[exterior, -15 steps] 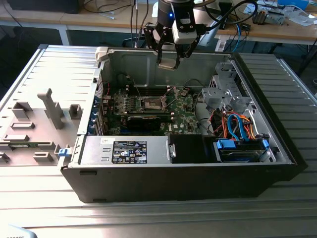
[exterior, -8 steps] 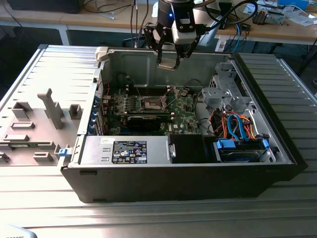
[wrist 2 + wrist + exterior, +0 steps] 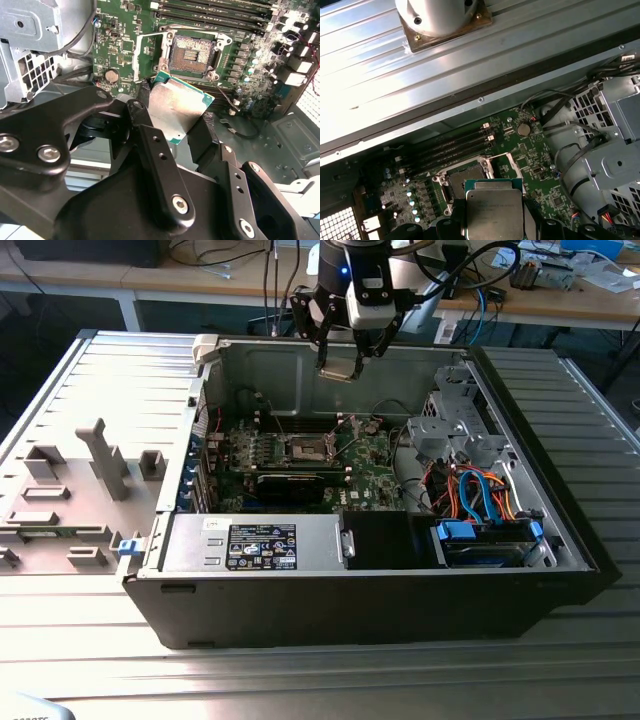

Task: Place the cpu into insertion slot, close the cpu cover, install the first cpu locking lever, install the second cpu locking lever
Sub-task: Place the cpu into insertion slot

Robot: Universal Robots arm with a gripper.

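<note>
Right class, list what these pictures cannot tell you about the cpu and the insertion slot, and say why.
1. Gripped end of the cpu: second wrist view, behind the end effector.
2. Part of the insertion slot: first wrist view, covered by the cpu.
3. The slot's contacts: exterior view, too small.

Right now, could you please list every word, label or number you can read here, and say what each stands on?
Black label on the power supply: white print, too small to read.
White sticker beside it: too small to read.
cpu lid, held in the gripper: faint engraving, blurred, unreadable.
Motherboard: tiny white markings, unreadable.
So nothing can be quoted.
</note>
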